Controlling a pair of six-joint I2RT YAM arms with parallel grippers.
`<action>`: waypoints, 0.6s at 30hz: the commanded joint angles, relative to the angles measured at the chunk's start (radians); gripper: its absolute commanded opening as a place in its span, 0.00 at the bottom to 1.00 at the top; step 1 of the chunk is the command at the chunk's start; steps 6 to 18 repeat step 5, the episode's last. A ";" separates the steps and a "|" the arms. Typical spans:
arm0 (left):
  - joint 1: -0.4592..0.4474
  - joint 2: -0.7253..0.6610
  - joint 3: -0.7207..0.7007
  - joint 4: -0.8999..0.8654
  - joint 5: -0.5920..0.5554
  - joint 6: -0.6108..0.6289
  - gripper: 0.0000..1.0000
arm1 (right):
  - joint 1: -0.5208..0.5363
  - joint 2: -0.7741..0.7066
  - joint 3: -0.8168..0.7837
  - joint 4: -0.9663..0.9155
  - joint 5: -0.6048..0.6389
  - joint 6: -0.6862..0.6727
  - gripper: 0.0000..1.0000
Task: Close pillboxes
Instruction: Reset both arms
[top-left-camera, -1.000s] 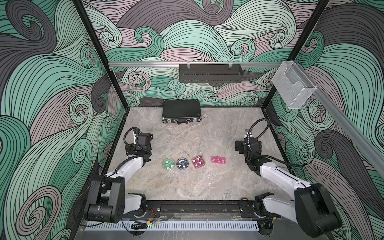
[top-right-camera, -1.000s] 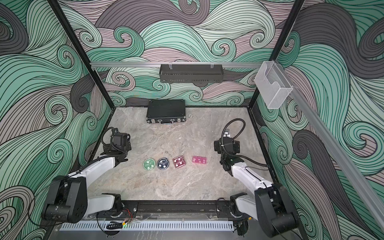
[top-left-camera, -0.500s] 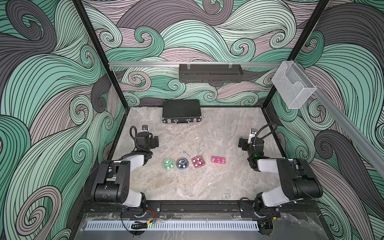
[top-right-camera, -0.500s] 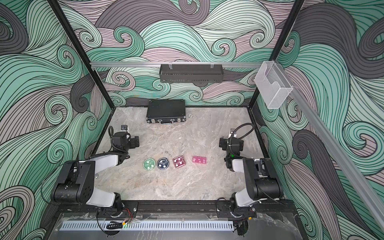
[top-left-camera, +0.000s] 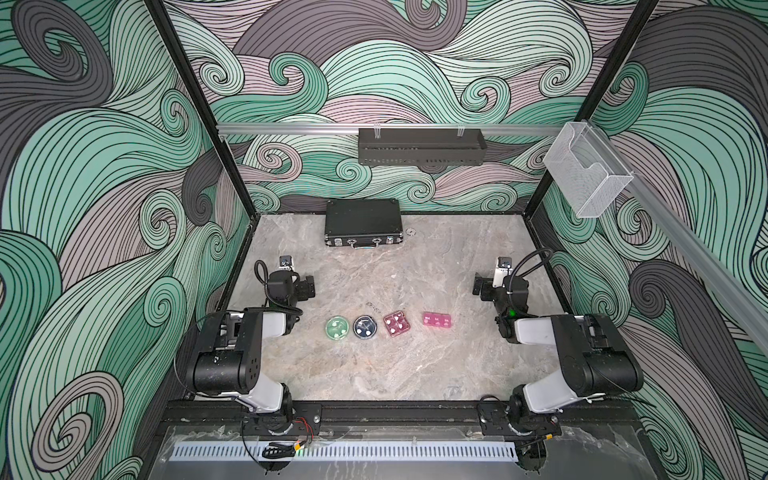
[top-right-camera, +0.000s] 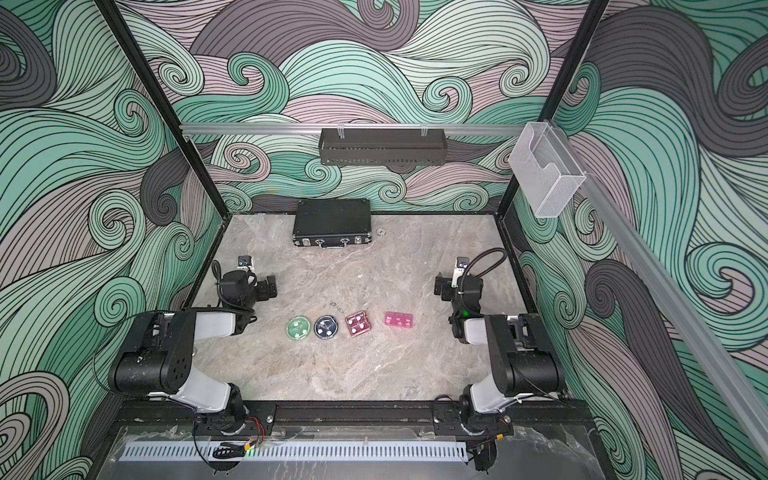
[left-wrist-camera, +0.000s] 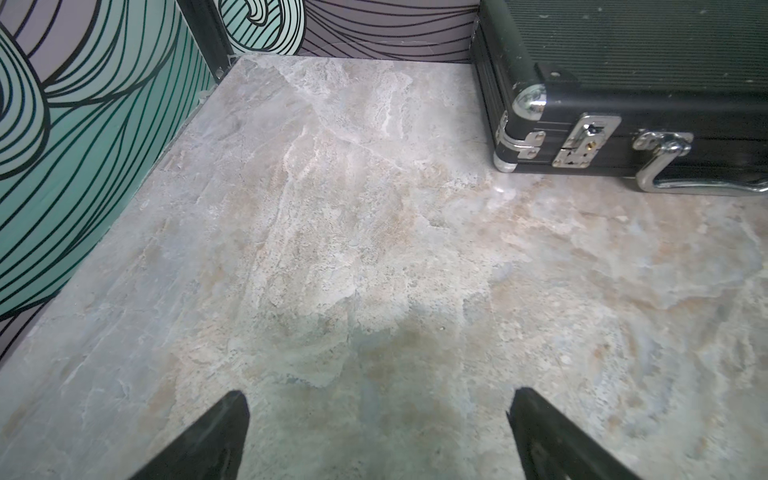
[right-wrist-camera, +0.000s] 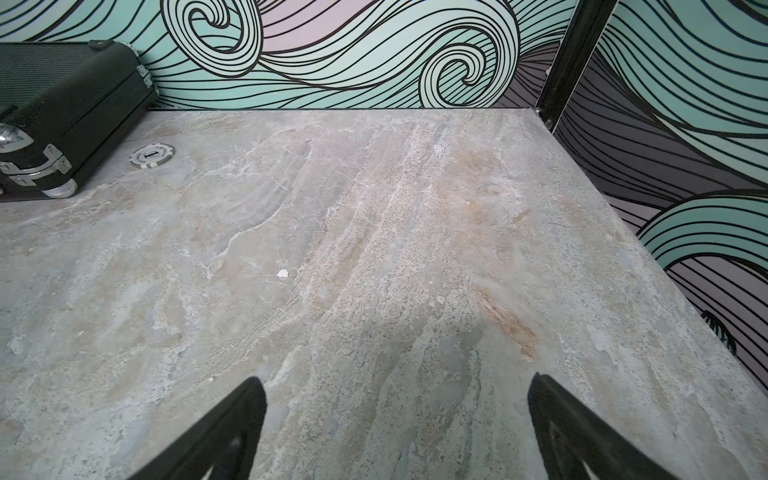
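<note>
Landmark: the black case (top-left-camera: 362, 222) lies flat at the back of the table (top-left-camera: 374, 374).
Pillboxes: four small boxes sit in a row in front of the black case, well apart from it and nearer the robot.
Green pillbox (top-left-camera: 337, 328): in front of the black case's left end.
Blue pillbox (top-left-camera: 365, 327): in front of the black case's middle.
Dark pink pillbox (top-left-camera: 397, 324): in front of the black case's right end.
Light pink pillbox (top-left-camera: 437, 319): in front of the black case too, out past its right end.
Left gripper (left-wrist-camera: 376, 403): its jaws are wide apart and hold nothing. It is in front of the black case, out past its left end.
Right gripper (right-wrist-camera: 397, 386): its jaws are wide apart too, with nothing in them. It is far out past the black case's right end.
How they handle: I think the boxes are light, hard and a bit slippery. A push could make one slide on the smooth table.
Where to take hold: it looks best to press down on a lid's free edge and steady the box by its side wall.
Hard to see: the boxes are tiny in both top views, so I cannot tell which lids are up. Neither wrist view shows them. Both wrist views cut off the black case. A small round chip (right-wrist-camera: 151, 155) lies just beside the black case.
</note>
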 joint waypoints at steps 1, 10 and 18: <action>0.004 -0.010 0.018 0.032 0.014 -0.009 0.99 | -0.006 -0.005 0.009 0.021 -0.010 -0.003 1.00; 0.004 -0.010 0.017 0.032 0.014 -0.009 0.99 | -0.008 -0.007 0.009 0.019 -0.013 -0.002 1.00; 0.004 -0.010 0.017 0.032 0.014 -0.009 0.99 | -0.008 -0.007 0.009 0.019 -0.013 -0.002 1.00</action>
